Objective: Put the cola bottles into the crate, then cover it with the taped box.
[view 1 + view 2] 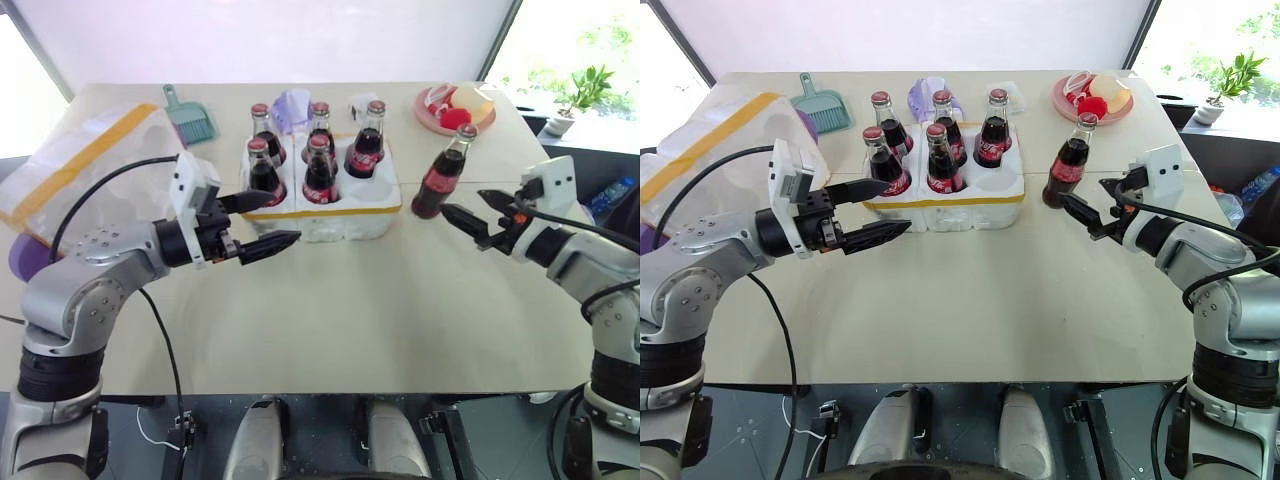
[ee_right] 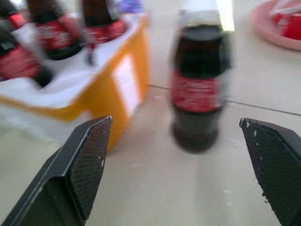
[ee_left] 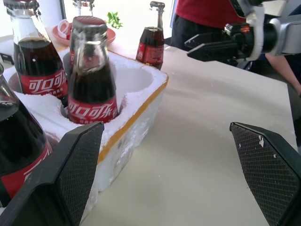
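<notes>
- The taped box is partly cut off at the table's left edge, behind the left arm.
- Bottle labels are red with white script, reading 可口可乐.
- Five cola bottles stand in the crate; a sixth bottle stands on the table just right of it.
- A teal dustpan and a pink plate lie behind.
- Left gripper spread wide, empty, before the crate.
- Right gripper wide apart, empty, near the sixth bottle.

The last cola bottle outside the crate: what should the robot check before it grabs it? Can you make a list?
1. Last cola bottle stands upright on the table: ok.
2. Right gripper open: ok.
3. Right gripper lined up with the bottle: ok, bottle sits between the fingers' line in the right wrist view.
4. One well free in the crate: ok, front right one.
5. Left gripper clear of that well: ok.
</notes>
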`<state>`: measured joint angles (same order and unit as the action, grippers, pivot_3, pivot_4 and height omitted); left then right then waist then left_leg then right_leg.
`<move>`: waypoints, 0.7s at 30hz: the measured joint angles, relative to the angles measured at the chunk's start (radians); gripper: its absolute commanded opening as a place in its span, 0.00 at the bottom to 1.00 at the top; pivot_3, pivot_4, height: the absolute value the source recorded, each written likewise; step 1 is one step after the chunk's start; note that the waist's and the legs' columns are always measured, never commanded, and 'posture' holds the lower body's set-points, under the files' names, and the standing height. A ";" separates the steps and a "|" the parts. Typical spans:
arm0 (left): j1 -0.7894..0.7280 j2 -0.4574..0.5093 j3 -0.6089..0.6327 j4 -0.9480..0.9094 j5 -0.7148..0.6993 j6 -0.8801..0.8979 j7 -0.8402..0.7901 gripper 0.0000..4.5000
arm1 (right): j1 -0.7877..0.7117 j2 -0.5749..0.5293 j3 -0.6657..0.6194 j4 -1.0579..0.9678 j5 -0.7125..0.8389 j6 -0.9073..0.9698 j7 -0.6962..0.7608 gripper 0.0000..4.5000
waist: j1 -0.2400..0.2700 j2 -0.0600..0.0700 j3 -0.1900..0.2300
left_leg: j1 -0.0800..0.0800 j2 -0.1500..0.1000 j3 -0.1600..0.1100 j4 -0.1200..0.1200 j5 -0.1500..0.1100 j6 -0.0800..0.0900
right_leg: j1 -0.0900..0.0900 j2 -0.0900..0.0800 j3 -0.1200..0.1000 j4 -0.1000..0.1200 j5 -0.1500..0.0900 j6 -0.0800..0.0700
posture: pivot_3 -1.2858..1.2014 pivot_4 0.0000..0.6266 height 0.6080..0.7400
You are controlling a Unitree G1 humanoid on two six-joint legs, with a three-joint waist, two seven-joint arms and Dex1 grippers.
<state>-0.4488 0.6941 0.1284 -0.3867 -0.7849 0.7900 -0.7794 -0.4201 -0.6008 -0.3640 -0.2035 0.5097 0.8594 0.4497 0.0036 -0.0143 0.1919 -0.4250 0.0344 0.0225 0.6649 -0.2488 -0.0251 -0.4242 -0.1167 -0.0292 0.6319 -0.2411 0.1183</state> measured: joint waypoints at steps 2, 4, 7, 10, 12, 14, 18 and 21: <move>-0.008 -0.001 -0.002 0.007 0.005 0.000 -0.003 1.00 | -0.041 0.014 0.016 0.069 -0.031 -0.044 -0.022 0.99 | 0.000 0.000 0.000 | 0.000 0.000 0.000 0.000 0.000 0.000 | 0.000 0.000 0.000 0.000 0.000 0.000 | 0.52 0.24 0.97; -0.019 -0.002 -0.004 0.011 0.011 -0.003 -0.006 1.00 | -0.088 0.031 0.039 0.146 -0.061 -0.088 -0.038 0.99 | 0.000 0.000 0.000 | 0.000 0.000 0.000 0.000 0.000 0.000 | 0.000 0.000 0.000 0.000 0.000 0.000 | 0.52 0.24 0.97; -0.021 -0.002 -0.017 0.013 0.018 -0.013 -0.011 1.00 | -0.145 0.053 0.079 0.255 -0.095 -0.150 -0.039 0.99 | 0.001 0.000 0.000 | 0.000 0.000 0.000 0.000 0.000 0.000 | 0.000 0.000 0.000 0.000 0.000 0.000 | 0.52 0.24 0.97; -0.021 -0.002 -0.022 0.014 0.023 -0.014 -0.014 1.00 | -0.199 0.075 0.113 0.359 -0.117 -0.209 -0.029 0.99 | 0.000 0.000 0.000 | 0.000 0.000 0.000 0.000 0.000 0.000 | 0.000 0.000 0.000 0.000 0.000 0.000 | 0.52 0.24 0.97; -0.021 -0.002 -0.022 0.014 0.027 -0.014 -0.015 1.00 | -0.235 0.083 0.129 0.431 -0.138 -0.253 -0.024 0.99 | 0.000 0.000 0.000 | 0.000 0.000 0.000 0.000 0.000 0.000 | 0.000 0.000 0.000 0.000 0.000 0.000 | 0.52 0.24 0.97; -0.021 -0.002 -0.023 0.014 0.031 -0.015 -0.015 1.00 | -0.275 0.099 0.137 0.510 -0.154 -0.300 -0.023 0.99 | -0.001 0.000 0.000 | 0.000 0.000 0.000 0.000 0.000 0.000 | 0.000 0.000 0.000 0.000 0.000 0.000 | 0.52 0.24 0.97; -0.021 -0.004 -0.023 0.014 0.033 -0.016 -0.014 1.00 | -0.336 0.122 0.156 0.660 -0.185 -0.390 -0.014 0.87 | -0.002 0.000 0.000 | 0.000 0.000 0.000 0.000 0.000 0.000 | 0.000 0.000 0.000 0.000 0.000 0.000 | 0.52 0.24 0.97; -0.021 -0.005 -0.023 0.014 0.033 -0.016 -0.010 1.00 | -0.363 0.130 0.170 0.722 -0.196 -0.451 0.010 0.61 | -0.003 0.000 0.000 | -0.001 0.000 0.000 0.000 0.000 0.000 | 0.000 0.000 0.000 0.000 0.000 0.000 | 0.52 0.24 0.97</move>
<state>-0.4702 0.6893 0.1057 -0.3728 -0.7518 0.7738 -0.7896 -0.7829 -0.4706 -0.1938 0.5186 0.3136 0.4082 0.4601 0.0008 -0.0140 0.1920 -0.4255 0.0344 0.0225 0.6647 -0.2486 -0.0253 -0.4242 -0.1168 -0.0294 0.6314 -0.2411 0.1184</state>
